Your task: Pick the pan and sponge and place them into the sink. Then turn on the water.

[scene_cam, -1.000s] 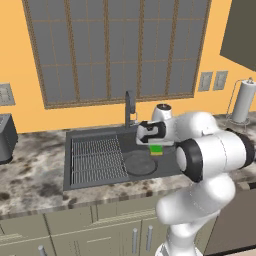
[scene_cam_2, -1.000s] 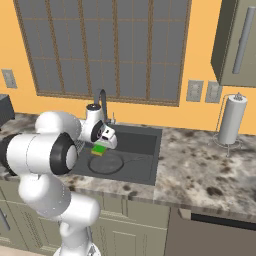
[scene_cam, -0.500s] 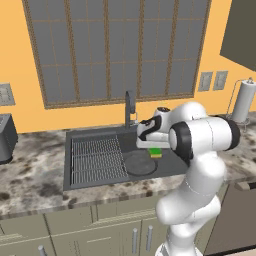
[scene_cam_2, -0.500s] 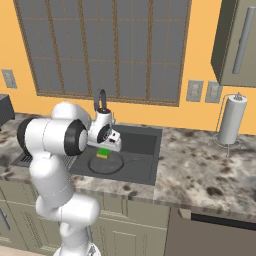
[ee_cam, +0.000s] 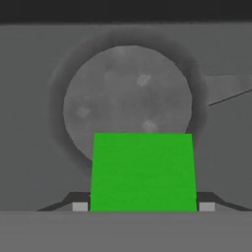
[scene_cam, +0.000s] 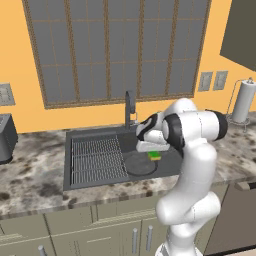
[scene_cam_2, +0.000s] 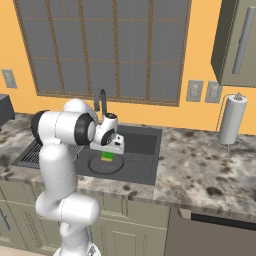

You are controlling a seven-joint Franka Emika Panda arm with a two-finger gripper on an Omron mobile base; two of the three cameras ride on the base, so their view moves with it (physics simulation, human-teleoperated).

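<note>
Pinching the sponge (ee_cam: 142,171) between its two finger tips, the gripper (ee_cam: 142,206) hangs over the sink (scene_cam: 90,135), with the green block's sides meeting a small pad on either side in the hand view. From the left base view the sponge (scene_cam: 154,155) shows as a small green and yellow block just under the white hand, above the right-hand edge of the pan (scene_cam: 140,164); from the right base view it (scene_cam_2: 107,156) sits over the pan (scene_cam_2: 106,165) as well. The pan lies flat on the basin floor, right of the ribbed rack (scene_cam: 96,160), and in the hand view its round mottled bottom (ee_cam: 123,103) spreads out beyond the sponge. The slim dark faucet (scene_cam: 129,107) stands upright at the back edge of the sink, just behind the hand. Around the basin runs a speckled stone counter (scene_cam_2: 200,165), and a paper towel roll (scene_cam_2: 232,120) stands on it well off to the right, near the orange wall.
</note>
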